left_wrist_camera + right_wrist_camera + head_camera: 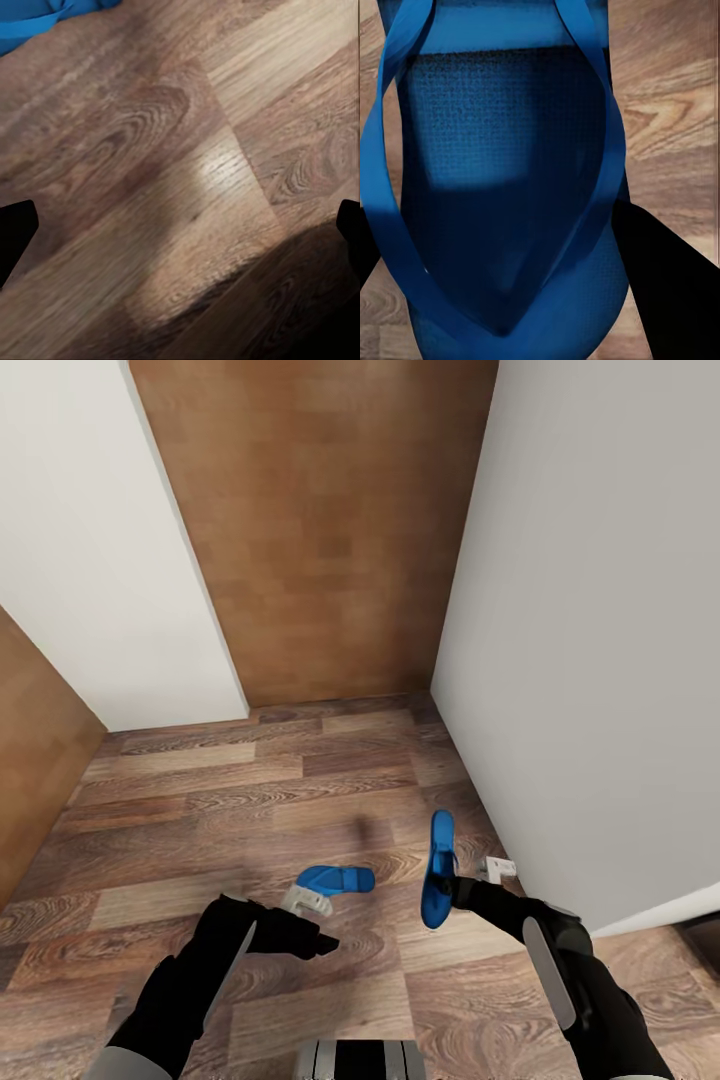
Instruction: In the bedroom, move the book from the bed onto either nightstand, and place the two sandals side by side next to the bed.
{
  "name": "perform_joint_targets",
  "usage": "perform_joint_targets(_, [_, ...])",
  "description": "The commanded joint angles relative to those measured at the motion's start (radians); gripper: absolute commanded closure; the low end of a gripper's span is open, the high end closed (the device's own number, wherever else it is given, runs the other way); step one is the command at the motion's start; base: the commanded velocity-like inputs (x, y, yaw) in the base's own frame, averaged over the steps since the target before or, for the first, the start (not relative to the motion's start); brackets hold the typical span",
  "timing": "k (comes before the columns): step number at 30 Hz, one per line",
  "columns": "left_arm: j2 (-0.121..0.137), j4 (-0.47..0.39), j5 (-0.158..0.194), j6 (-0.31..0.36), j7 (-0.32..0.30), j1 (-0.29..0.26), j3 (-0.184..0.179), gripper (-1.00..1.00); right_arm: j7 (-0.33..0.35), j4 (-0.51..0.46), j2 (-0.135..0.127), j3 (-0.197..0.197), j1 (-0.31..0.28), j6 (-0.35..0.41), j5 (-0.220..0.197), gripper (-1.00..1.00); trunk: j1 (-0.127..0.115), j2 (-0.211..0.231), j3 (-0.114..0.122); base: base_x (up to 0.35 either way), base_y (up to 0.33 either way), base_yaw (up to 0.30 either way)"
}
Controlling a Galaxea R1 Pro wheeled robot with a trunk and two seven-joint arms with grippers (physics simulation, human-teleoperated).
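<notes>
Your right end effector (448,888) pinches one blue sandal (437,870), held on edge above the plank floor (240,800), close to the white wall (600,660) on your right. Your left end effector (318,908) is empty; the other sandal (338,879) lies flat on the floor just ahead of it. Open floor runs ahead to the wood-panelled end wall (320,530); a white wall (90,560) closes the left side.

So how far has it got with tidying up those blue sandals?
Partway, it seems. The right gripper holds one sandal by its edge, above the wood floor. The other sandal lies on the floor near the left gripper, which is empty. Laying them side by side remains.
</notes>
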Motion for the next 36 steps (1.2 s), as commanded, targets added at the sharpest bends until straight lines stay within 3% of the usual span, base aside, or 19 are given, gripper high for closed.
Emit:
perform_joint_targets(1, [0.000,-0.001,-0.007,0.002,-0.009,0.000,0.002,-1.00,0.004,-0.012,-0.001,-0.003,0.000,0.006,-0.006,1.00,0.000,-0.001,-0.005,0.000,0.000,0.000])
perform_joint_targets(7, [0.002,-0.001,-0.001,0.002,-0.010,0.000,0.004,-1.00,0.022,-0.056,-0.009,-0.007,0.000,0.008,-0.012,1.00,0.003,-0.002,-0.028,0.000,0.000,0.000])
perform_joint_targets(10, [0.003,-0.001,-0.001,0.002,-0.010,0.000,0.004,-1.00,0.088,-0.069,-0.012,-0.009,0.000,0.009,-0.013,1.00,0.004,-0.003,-0.040,0.000,0.000,0.000])
perform_joint_targets(12, [0.003,-0.001,-0.002,0.002,-0.010,0.000,0.003,-1.00,0.166,-0.097,-0.037,-0.008,0.000,0.017,-0.013,1.00,0.005,-0.003,-0.047,0.000,0.000,0.000])
perform_joint_targets(16, [0.003,-0.001,-0.002,0.002,-0.007,0.000,0.003,-1.00,0.208,-0.111,-0.067,-0.007,0.000,0.055,-0.013,1.00,0.007,-0.004,-0.059,0.000,0.000,0.000])
perform_joint_targets(24, [0.003,-0.001,-0.005,-0.059,-0.002,0.000,0.001,-1.00,0.213,-0.113,-0.071,-0.008,0.000,0.066,-0.012,1.00,0.007,-0.004,-0.059,0.007,0.000,0.000])
perform_joint_targets(36, [0.004,-0.001,-0.006,-0.067,-0.002,0.000,0.001,-1.00,0.213,-0.113,-0.071,-0.007,0.000,0.065,-0.011,1.00,0.007,-0.004,-0.059,0.117,0.000,0.000])
